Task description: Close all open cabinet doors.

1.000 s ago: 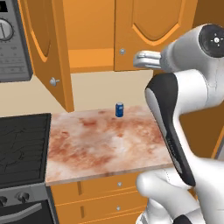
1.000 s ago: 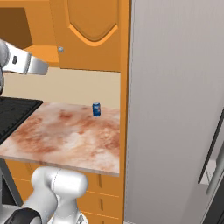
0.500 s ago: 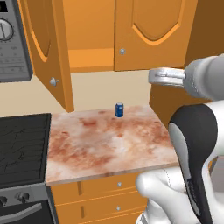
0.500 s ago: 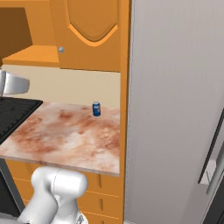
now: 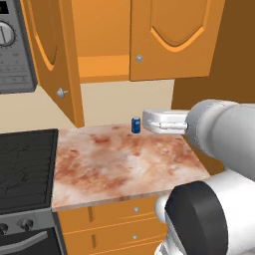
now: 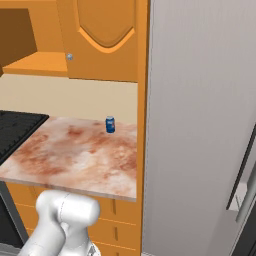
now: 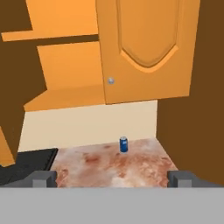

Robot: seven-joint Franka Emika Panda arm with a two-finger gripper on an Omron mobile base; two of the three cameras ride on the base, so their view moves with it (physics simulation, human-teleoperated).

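Note:
The left cabinet door (image 5: 50, 55) stands open, swung out toward me, its silver knob (image 5: 61, 92) at the lower edge. Behind it the cabinet's orange inside (image 5: 102, 40) and shelf (image 7: 65, 96) are bare. The right cabinet door (image 5: 174, 37) is shut flat, and I also see this door (image 7: 146, 48) with its knob (image 7: 111, 80) from the hand, and from the right side (image 6: 102, 35). My gripper (image 7: 112, 178) is open, fingertips (image 7: 43, 178) far apart, holding nothing. My white hand (image 5: 164, 121) hovers in front of the counter, below the shut door.
A small blue can (image 5: 135, 124) stands at the back of the marbled counter (image 5: 124, 164). The black stove (image 5: 25, 164) lies to the left, with the microwave (image 5: 12, 45) above it. A grey fridge (image 6: 200, 125) rises on the right. Orange drawer fronts (image 5: 114, 214) sit under the counter.
My hand has come down from beside the shut door, and the arm has swung out of the right base view. The doors have not moved.

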